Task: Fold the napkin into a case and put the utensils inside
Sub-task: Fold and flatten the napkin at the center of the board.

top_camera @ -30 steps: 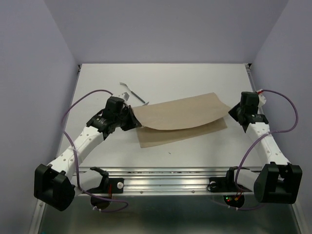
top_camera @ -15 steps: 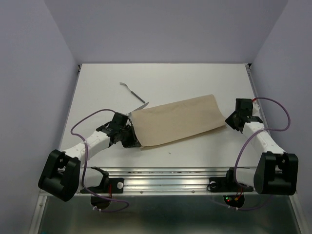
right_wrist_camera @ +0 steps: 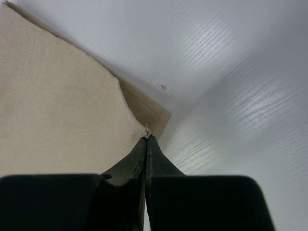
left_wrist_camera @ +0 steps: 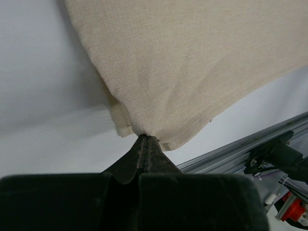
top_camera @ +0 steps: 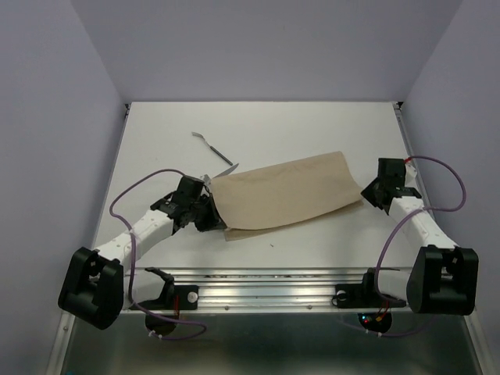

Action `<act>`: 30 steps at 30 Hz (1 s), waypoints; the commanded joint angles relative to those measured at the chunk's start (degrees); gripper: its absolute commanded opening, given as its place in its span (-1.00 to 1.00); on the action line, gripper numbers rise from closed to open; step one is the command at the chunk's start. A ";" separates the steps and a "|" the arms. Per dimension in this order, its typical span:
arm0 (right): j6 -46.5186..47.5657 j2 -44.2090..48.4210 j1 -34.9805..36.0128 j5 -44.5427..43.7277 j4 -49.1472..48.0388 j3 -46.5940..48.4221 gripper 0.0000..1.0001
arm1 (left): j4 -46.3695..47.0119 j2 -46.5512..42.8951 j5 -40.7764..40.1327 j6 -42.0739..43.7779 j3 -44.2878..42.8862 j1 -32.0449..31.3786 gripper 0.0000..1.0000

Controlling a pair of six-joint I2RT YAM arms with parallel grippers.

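The beige napkin (top_camera: 285,194) lies doubled over in the middle of the white table, its top layer almost covering the lower one. My left gripper (top_camera: 212,212) is shut on the napkin's near left corner, pinching the cloth (left_wrist_camera: 192,62) between its fingertips (left_wrist_camera: 146,138). My right gripper (top_camera: 366,191) is shut on the right corner of the top layer (right_wrist_camera: 57,106), and the lower layer's corner (right_wrist_camera: 155,115) peeks out just beyond it. A slim silvery utensil (top_camera: 212,147) lies behind the napkin's left end, its near tip touching the cloth edge. The case does not show as a pouch.
An aluminium rail (top_camera: 273,285) runs along the table's near edge and shows in the left wrist view (left_wrist_camera: 240,154). Purple cables (top_camera: 133,195) loop beside both arms. Lilac walls close in the left, right and far sides.
Both grippers have carried the raised top layer down and toward the near edge, but still hold its corners above the lower layer. Little has shifted in the last half second.
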State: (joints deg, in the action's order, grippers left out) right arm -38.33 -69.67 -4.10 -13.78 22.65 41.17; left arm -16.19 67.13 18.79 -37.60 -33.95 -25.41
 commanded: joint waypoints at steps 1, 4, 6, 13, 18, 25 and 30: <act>0.18 2.78 -0.47 -1.95 -0.95 1.81 -0.99 | -3.40 -4.02 -1.12 0.43 -4.53 -0.26 -1.00; 0.18 4.45 -0.47 -2.30 -0.16 1.72 -0.99 | -5.70 -5.78 -1.73 0.25 -6.29 -0.26 -1.00; 0.36 5.24 -0.47 -2.57 -0.07 1.81 -0.99 | -5.88 -6.84 -1.74 -0.01 -6.39 -0.26 -1.00; 0.36 4.02 -0.47 -2.39 0.02 1.46 -0.99 | -3.95 -6.49 0.37 -0.98 -2.96 -0.34 -1.00; 0.44 2.52 -0.47 -2.74 -0.50 -0.12 -0.99 | -2.01 -5.70 1.08 -2.12 -0.32 -0.34 -1.00; 0.62 0.24 -0.47 -2.83 -2.44 -0.13 -0.94 | -0.34 -2.71 2.39 -1.60 1.00 -0.34 -0.77; 1.41 -0.29 -0.47 -3.01 -2.35 2.68 0.13 | -4.10 -2.88 0.73 0.42 -1.72 -0.34 0.27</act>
State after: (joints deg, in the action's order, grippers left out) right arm -37.91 -70.17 -4.12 -15.03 22.35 41.08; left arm -17.98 65.08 20.23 -39.24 -33.67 -25.45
